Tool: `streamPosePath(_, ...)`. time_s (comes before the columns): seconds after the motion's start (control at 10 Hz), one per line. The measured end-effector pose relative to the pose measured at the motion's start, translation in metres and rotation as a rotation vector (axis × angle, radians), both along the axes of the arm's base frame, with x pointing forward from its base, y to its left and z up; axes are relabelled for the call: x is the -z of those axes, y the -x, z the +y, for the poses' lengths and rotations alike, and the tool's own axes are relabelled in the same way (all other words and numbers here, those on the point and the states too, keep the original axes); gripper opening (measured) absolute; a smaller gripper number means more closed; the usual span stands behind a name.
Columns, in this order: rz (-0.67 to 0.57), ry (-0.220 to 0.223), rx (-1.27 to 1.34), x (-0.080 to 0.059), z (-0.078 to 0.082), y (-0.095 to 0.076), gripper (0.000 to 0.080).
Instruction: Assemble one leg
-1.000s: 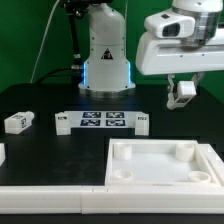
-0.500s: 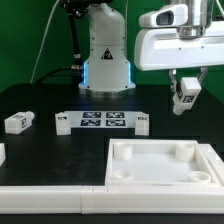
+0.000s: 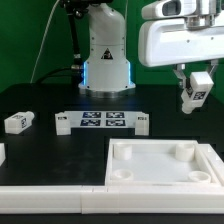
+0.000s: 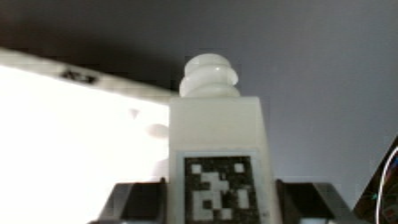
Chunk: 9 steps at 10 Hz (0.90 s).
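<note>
My gripper [image 3: 196, 88] is shut on a white leg [image 3: 197, 92] and holds it in the air at the exterior view's right, above and behind the white tray [image 3: 120, 172] with corner sockets. In the wrist view the leg [image 4: 221, 130] stands between my dark fingers [image 4: 146, 203], with its black-and-white tag facing the camera and a rounded knob at its far end. A second white leg [image 3: 18, 122] with a tag lies on the black table at the exterior view's left.
The marker board [image 3: 101, 122] lies flat in the middle of the table. The robot's white base [image 3: 106, 55] stands behind it. A white piece [image 3: 2, 153] shows at the left edge. A white rail [image 3: 50, 198] runs along the front.
My gripper has moved toward the exterior view's right and slightly up with the leg in it. The leg has turned more upright. Nothing else has moved.
</note>
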<state>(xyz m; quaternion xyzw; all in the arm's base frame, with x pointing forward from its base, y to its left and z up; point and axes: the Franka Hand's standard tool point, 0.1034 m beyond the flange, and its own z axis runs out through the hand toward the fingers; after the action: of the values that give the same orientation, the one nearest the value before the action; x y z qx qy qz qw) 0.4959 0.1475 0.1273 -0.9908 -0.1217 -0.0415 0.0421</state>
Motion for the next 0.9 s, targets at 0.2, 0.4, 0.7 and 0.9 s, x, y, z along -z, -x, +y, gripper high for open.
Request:
streamPosePath(0.2, -0.015, -0.017, 0.010, -0.001, 0.006, -0.031, 0.0290)
streamPosePath(0.4, -0.030, -0.026, 0.001, 0.002, 0.008, -0.052, 0.0290)
streamPosePath(0.7, -0.030, -0.026, -0.001, 0.002, 0.008, -0.052, 0.0290)
streamPosePath(0.9, -0.079, -0.033, 0.001, 0.003, 0.006, -0.054, 0.0290)
